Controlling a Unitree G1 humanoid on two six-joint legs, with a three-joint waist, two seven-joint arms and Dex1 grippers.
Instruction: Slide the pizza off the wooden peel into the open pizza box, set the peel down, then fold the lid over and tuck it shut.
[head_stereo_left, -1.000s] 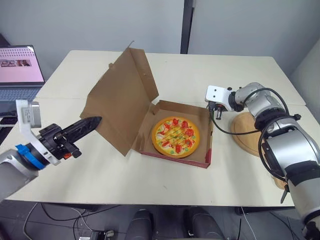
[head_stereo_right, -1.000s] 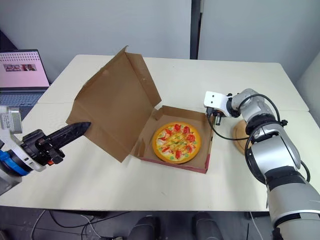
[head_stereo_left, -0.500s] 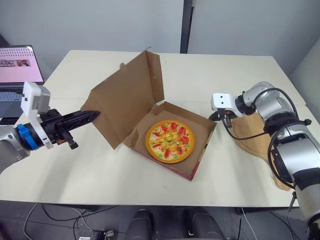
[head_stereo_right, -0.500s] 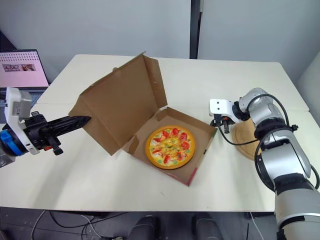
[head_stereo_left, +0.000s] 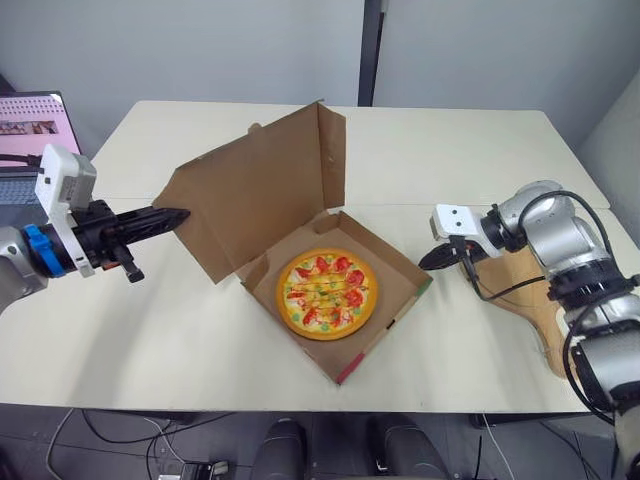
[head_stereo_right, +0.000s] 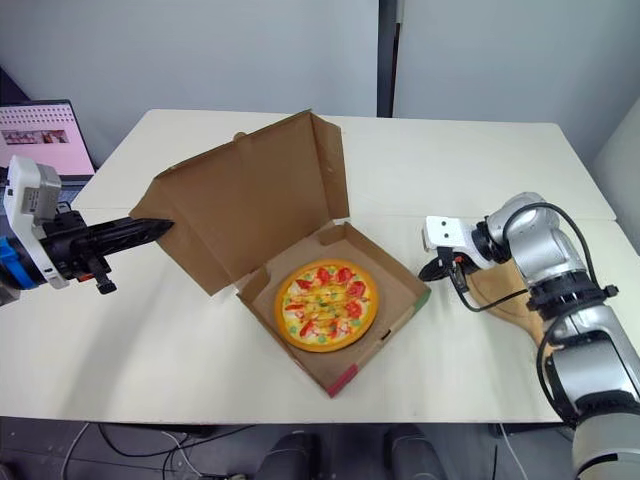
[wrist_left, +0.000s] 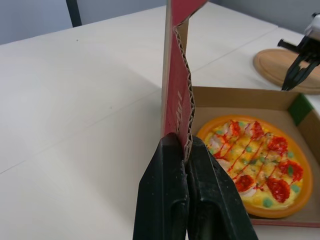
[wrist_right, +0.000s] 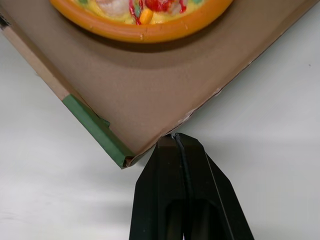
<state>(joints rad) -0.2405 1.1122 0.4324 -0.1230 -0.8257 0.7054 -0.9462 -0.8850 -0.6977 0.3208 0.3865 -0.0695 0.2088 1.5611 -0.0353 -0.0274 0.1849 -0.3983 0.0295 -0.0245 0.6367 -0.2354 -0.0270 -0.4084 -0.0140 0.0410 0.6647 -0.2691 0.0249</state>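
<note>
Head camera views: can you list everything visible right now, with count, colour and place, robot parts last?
table: one, cream, under the box and peel.
pizza box: one, brown cardboard, mid-table, open.
lid: one, brown, raised on the box's left side.
pizza: one, orange rim with red and green toppings, lying inside the box.
wooden peel: one, light wood, flat on the table to the right of the box.
laptop: one, pink screen, far left.
left pincer: one, black, shut on the lid's edge.
right pincer: one, black, shut, tips at the box's right corner.
</note>
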